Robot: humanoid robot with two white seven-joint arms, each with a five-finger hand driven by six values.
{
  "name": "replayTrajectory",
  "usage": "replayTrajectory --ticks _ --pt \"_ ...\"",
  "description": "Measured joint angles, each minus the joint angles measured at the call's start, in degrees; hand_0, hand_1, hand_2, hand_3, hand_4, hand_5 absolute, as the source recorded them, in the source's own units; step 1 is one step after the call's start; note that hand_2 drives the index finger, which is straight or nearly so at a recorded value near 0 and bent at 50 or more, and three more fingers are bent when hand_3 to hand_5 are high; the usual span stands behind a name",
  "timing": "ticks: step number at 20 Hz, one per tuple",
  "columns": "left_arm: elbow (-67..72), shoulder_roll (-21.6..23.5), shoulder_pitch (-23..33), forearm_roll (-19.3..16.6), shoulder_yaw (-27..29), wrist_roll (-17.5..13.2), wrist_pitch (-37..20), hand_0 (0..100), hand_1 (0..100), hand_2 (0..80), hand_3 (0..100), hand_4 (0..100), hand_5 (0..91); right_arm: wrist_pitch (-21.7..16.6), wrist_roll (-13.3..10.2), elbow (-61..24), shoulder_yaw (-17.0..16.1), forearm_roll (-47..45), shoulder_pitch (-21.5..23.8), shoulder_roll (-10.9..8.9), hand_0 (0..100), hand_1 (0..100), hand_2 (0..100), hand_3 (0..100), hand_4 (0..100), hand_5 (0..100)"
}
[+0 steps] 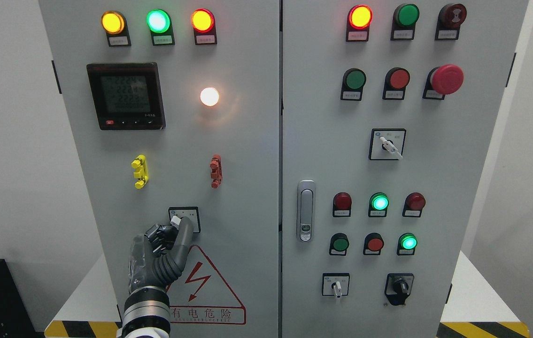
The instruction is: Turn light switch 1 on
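Contact made, as far as I can judge. My left hand [160, 246] has its arm coming up from the bottom edge, left of middle, and is reaching to the small rotary switch [184, 219] low on the left door of the grey cabinet [247, 188], just above the red hazard triangle [205, 286]. Fingers [182, 234] curled around the switch's white knob; thumb side lies over the plate. I read that as clamped on the knob, though the hand hides part of it.

White lamp [209, 96] higher on the same door is glowing. Whether that lamp belongs to switch 1 I cannot tell; labels too small to read.

Judgement: reach and grip done; the turn is either under way or just finished. Left: confirm the knob position, let go, pull back.

Right arm not visible.
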Motion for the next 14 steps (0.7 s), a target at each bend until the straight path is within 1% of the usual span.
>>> replayTrajectory --ticks 6,14 --pt "0.01 0.0 -0.01 0.02 -0.01 -0.34 0.0 17 48 63.2 75 77 62.8 0.0 0.0 0.0 0.0 -0.01 0.0 0.0 30 0 0 0 0 0" --pt "-0.26 0.06 0.66 0.08 -0.04 -0.53 -0.17 16 47 63.4 75 77 62.9 0.0 0.0 0.0 0.0 0.0 0.0 0.0 30 0 0 0 0 0"
